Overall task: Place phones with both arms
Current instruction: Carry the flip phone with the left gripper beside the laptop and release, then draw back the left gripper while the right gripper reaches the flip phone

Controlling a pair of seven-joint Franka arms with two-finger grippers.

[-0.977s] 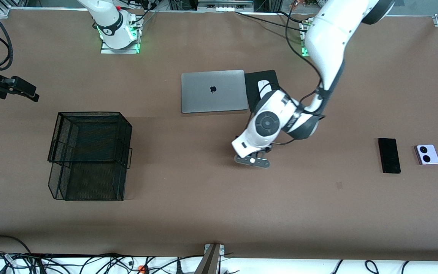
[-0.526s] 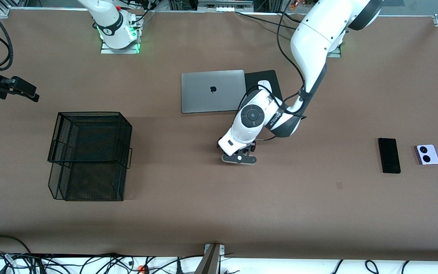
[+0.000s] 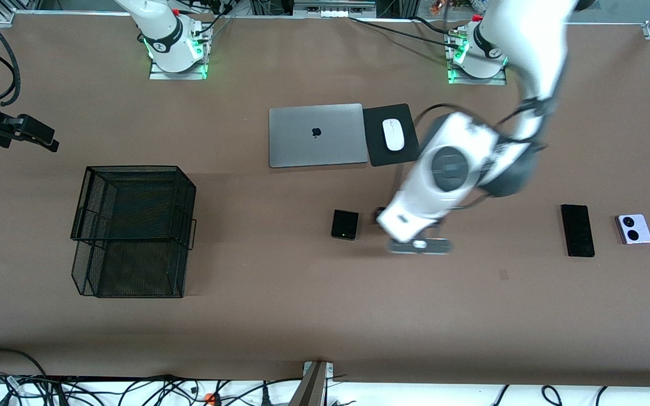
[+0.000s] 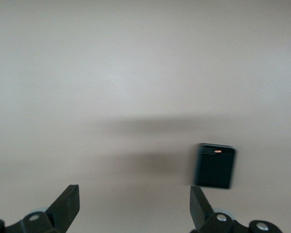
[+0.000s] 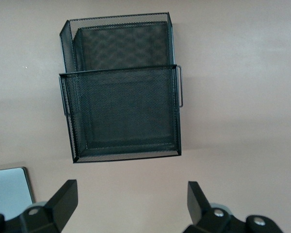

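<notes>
I see the left gripper [image 4: 131, 206] released over mid-bench beside the small black phone [image 3: 345, 224]; the right gripper [image 5: 128, 204] waits spread high off to the side of the mesh basket [image 5: 121, 87].

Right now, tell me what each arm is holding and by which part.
Nothing is held. The left gripper hangs open beside the small black phone lying on the table; the right gripper waits open, empty.
</notes>
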